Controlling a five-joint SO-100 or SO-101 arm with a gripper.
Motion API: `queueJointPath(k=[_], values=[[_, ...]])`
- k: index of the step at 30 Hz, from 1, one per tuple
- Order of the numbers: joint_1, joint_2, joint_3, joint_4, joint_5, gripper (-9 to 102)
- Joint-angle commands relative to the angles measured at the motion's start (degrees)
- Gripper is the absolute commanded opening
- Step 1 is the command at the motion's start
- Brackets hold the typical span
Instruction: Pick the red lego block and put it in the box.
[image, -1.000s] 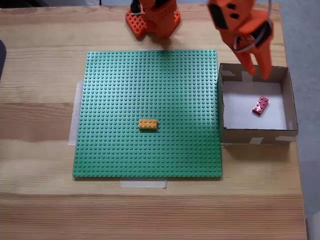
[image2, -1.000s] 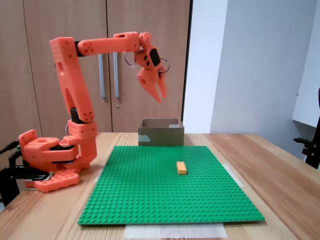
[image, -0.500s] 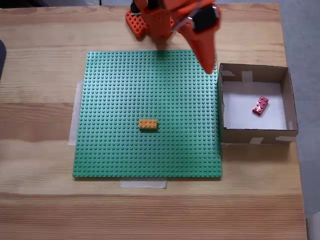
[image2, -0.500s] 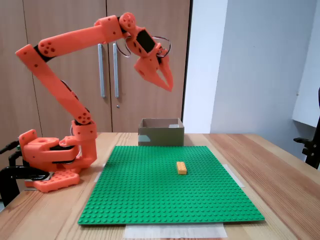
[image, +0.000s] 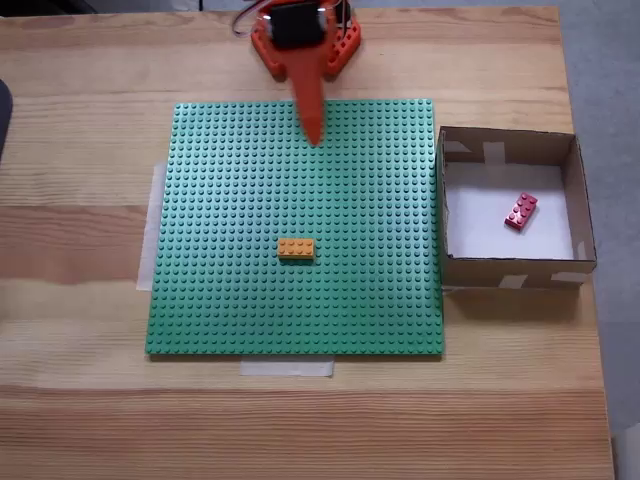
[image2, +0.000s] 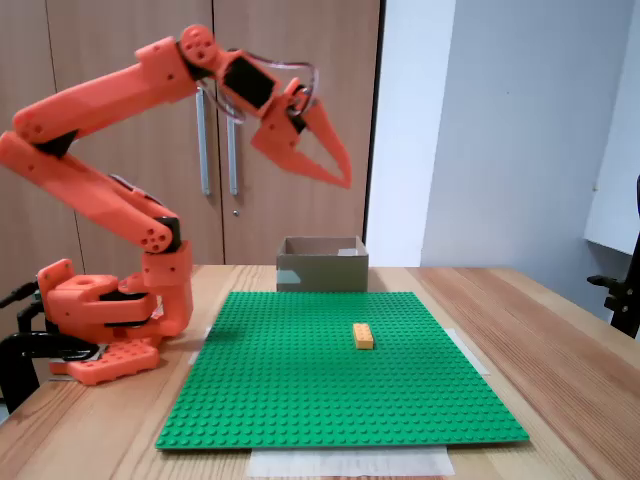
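Gripper (image2: 343, 172) raised high above the green baseplate (image: 250, 200), jaws shut, holding nothing. Seen from above (image: 314, 135), over the plate's edge nearest the arm's base (image: 305, 40). Farther out along the plate, a yellow-orange brick (image: 295, 248). Well off to the right of the gripper in that top-down view, the box (image: 582, 200), with the red lego block (image: 521, 211) lying on its white floor.

Matt cardboard box (image: 508, 272), studded plastic baseplate (image: 250, 300), grained wooden table (image: 300, 420).
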Motion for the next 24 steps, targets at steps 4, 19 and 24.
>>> queueJointPath(k=[4,19,24], values=[[2.37,10.90,12.48,-3.60,0.53,-1],[5.54,27.69,39.11,-7.65,-3.87,-1],[8.61,33.93,50.19,-10.37,-6.24,-1]])
